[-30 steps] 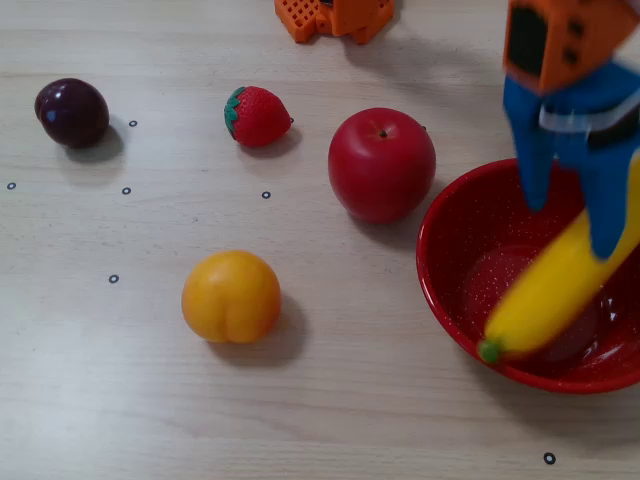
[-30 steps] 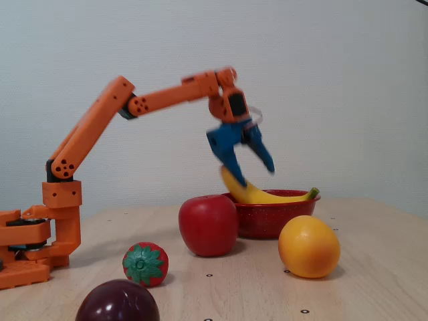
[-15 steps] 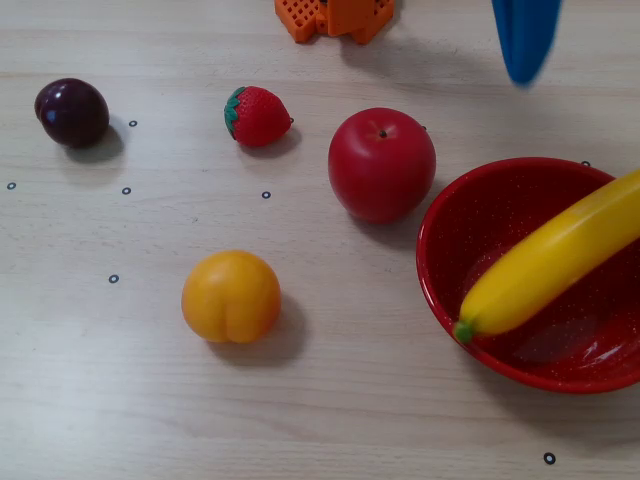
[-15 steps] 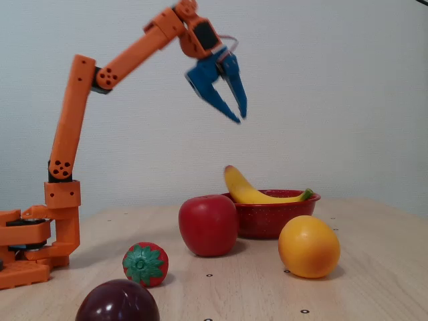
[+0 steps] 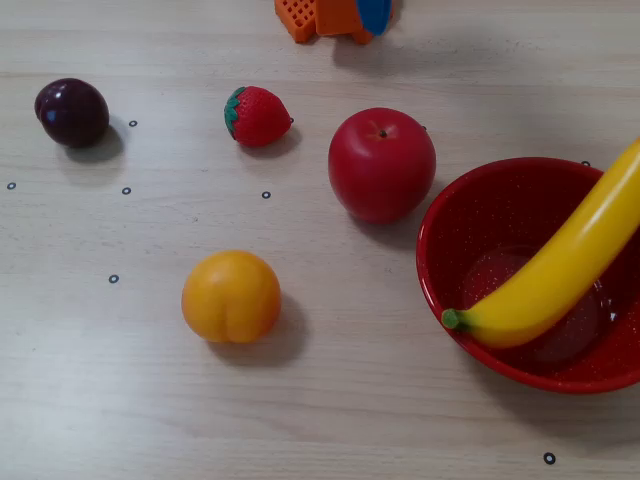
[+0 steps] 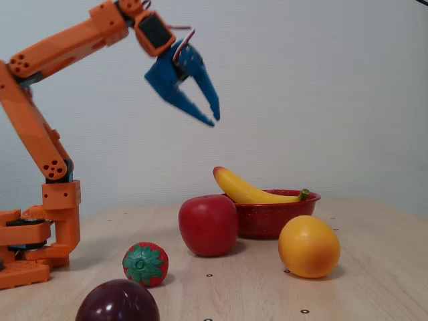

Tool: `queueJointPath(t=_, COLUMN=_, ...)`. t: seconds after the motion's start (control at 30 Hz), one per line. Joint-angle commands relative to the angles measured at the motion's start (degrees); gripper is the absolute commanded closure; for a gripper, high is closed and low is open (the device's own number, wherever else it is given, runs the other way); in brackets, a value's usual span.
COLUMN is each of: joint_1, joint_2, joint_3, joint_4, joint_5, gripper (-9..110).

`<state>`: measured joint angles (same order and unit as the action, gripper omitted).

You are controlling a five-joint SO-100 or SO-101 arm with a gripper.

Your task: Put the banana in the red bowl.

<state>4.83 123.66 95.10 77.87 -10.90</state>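
The yellow banana [image 5: 560, 272] lies tilted in the red bowl [image 5: 428, 235]. Its green stem end rests on the near rim and its other end rises past the far side. From the side, the banana [image 6: 251, 192] pokes up over the left rim of the red bowl [image 6: 281, 221]. My blue gripper [image 6: 214, 119] hangs high in the air, up and left of the bowl. It is open with nothing between its fingers. In the top-down fixed view only one blue finger [image 5: 375, 12] shows, at the top edge.
A red apple [image 5: 382, 163] stands just left of the bowl. An orange round fruit [image 5: 231, 296], a strawberry [image 5: 258, 116] and a dark plum [image 5: 71, 112] are spread over the wooden table. The orange arm base [image 6: 33, 247] stands at the left of the side view.
The gripper let go of the banana, rose and swung back toward the arm base. The banana shifted a little in the bowl.
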Motion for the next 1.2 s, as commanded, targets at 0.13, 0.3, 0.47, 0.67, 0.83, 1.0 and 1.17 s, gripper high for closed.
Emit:
queueJointPath(t=0.13, joint_1=-3.08, joint_2=22.06, joint_3=26.02, joint_4=-13.89, joint_5=-3.69, gripper=101)
queueJointPath(t=0.3, joint_1=-4.04, joint_2=36.30, joint_3=45.88, joint_4=-20.92, joint_5=-5.71, gripper=101)
queueJointPath(t=0.47, joint_1=-4.83, joint_2=53.17, joint_3=64.86, joint_4=-26.28, joint_5=-6.42, gripper=101)
queueJointPath(t=0.67, joint_1=-8.70, joint_2=64.86, joint_3=76.90, joint_4=-27.33, joint_5=-6.24, gripper=101)
queueJointPath(t=0.83, joint_1=-10.55, joint_2=65.92, joint_3=80.42, joint_4=-29.44, joint_5=-7.12, gripper=101)
queueJointPath(t=1.0, joint_1=-10.81, joint_2=65.92, joint_3=80.60, joint_4=-28.21, joint_5=-9.14, gripper=101)
queueJointPath(t=1.17, joint_1=-10.37, joint_2=65.92, joint_3=80.60, joint_4=-26.02, joint_5=-9.84, gripper=101)
